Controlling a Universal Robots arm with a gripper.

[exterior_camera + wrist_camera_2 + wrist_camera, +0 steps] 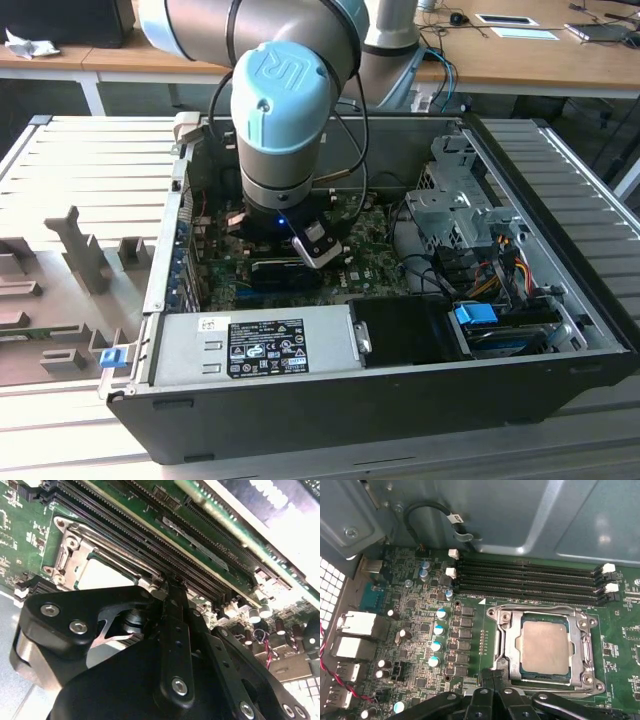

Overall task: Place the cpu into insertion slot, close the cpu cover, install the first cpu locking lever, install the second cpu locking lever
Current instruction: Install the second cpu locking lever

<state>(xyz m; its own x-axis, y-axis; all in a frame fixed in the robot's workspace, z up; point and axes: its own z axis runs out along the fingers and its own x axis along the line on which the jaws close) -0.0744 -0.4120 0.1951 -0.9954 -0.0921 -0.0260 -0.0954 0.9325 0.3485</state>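
Sitting in the insertion slot (545,650) on the green motherboard (425,605), the cpu (545,647) has the cpu cover (512,645) closed flat around it. The gripper (493,677) hovers at the slot's edge, clenched with nothing between its fingers.

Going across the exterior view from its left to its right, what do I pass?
Grey fixture blocks on the slatted table → blue clip → labelled power supply → arm's wrist over the motherboard → metal drive cage → blue connector.
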